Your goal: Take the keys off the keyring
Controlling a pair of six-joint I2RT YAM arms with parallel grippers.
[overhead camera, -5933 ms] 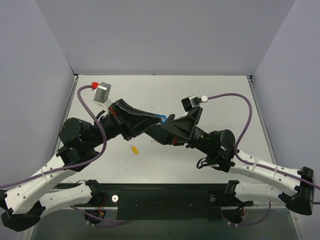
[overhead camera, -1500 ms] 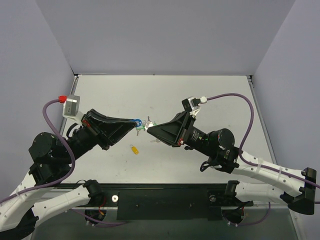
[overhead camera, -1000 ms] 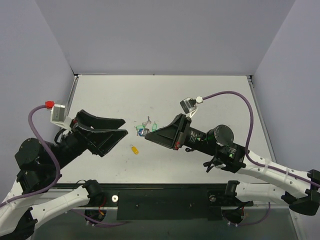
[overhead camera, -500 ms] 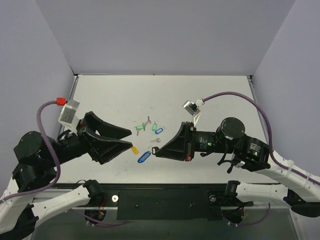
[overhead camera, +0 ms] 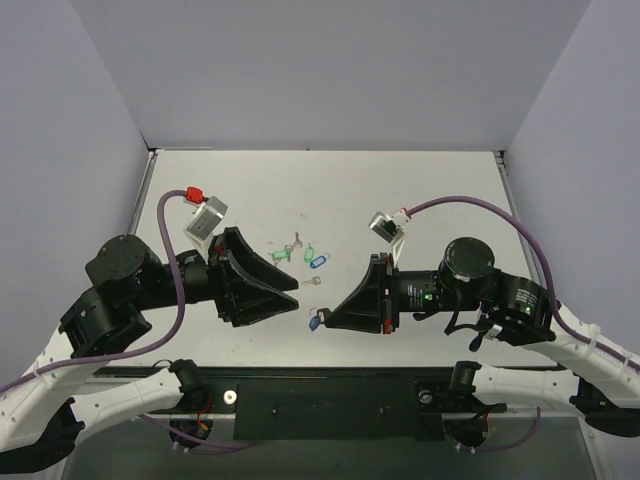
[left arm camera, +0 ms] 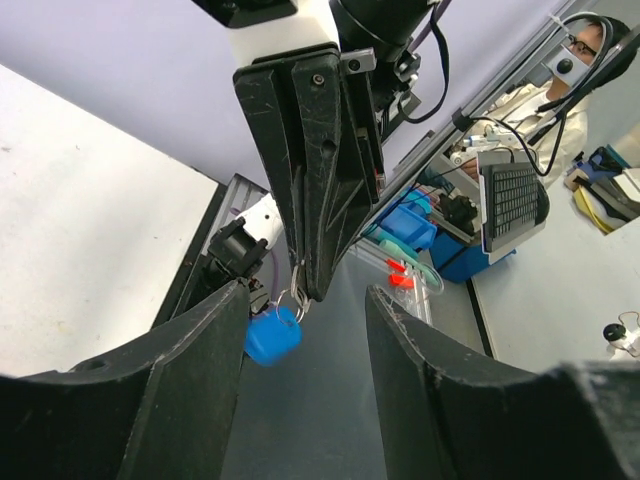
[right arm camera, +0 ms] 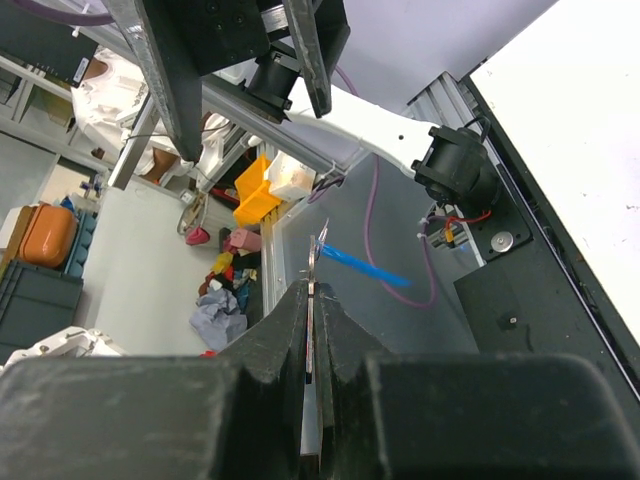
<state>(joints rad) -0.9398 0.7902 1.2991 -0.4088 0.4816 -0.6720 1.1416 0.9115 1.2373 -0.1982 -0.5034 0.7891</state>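
My right gripper (overhead camera: 323, 317) hangs over the table's near edge, shut on a small silver key (right arm camera: 312, 258) that shows edge-on between its jaws. From that key a thin ring (left arm camera: 281, 309) hangs with the blue tag (overhead camera: 316, 322) of the keyring, also seen as a blue tag (left arm camera: 274, 336) in the left wrist view and a blue tag (right arm camera: 361, 266) in the right wrist view. My left gripper (overhead camera: 297, 290) faces it from the left, open. Its fingers (left arm camera: 190, 400) stop short of the right gripper's tip, and the tag hangs close to the left one.
On the table lie two green tags (overhead camera: 280, 255), a second blue tag (overhead camera: 319, 261), a loose silver key (overhead camera: 313, 281) and a small key (overhead camera: 297, 240). A black rail (overhead camera: 330, 395) runs along the near edge under both grippers.
My right gripper has drawn back toward the near edge with the key and blue tag. The left arm has swung right to face it, and its jaws have opened.
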